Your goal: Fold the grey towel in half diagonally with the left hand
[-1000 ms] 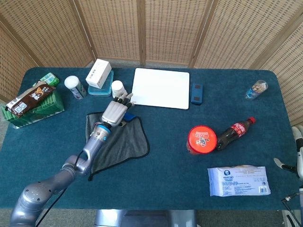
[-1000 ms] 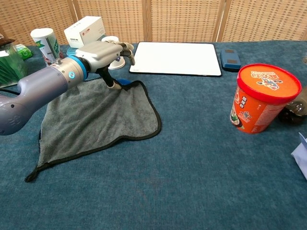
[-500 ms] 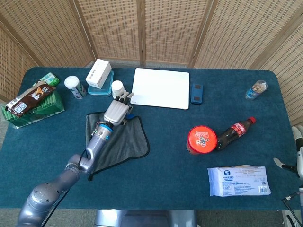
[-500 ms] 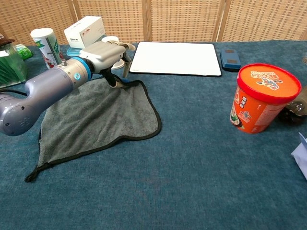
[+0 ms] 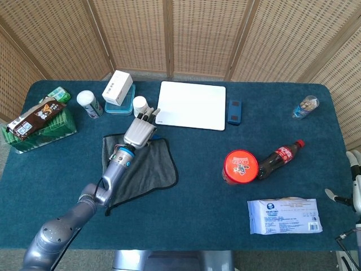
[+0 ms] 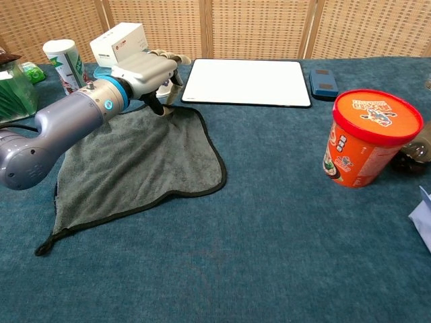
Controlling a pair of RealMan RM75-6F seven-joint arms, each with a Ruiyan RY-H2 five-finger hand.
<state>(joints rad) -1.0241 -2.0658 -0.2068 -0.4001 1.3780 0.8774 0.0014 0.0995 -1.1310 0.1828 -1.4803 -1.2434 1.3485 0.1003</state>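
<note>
Near the lower left of the chest view the grey towel (image 6: 135,168) lies spread on the blue table (image 6: 269,256), one loose corner pointing toward the bottom edge. Further up, the left hand (image 6: 145,70) sits over the towel's far corner, fingers bent down with the tips at the hem; whether they actually grip the cloth cannot be told. Compared with a second ago the hand has slid slightly up the frame and the corner looks a little raised, so the lift for the diagonal fold seems to be only starting. Beyond it lies a white board (image 6: 246,82). The right hand is barely visible at the head view's right edge
</note>
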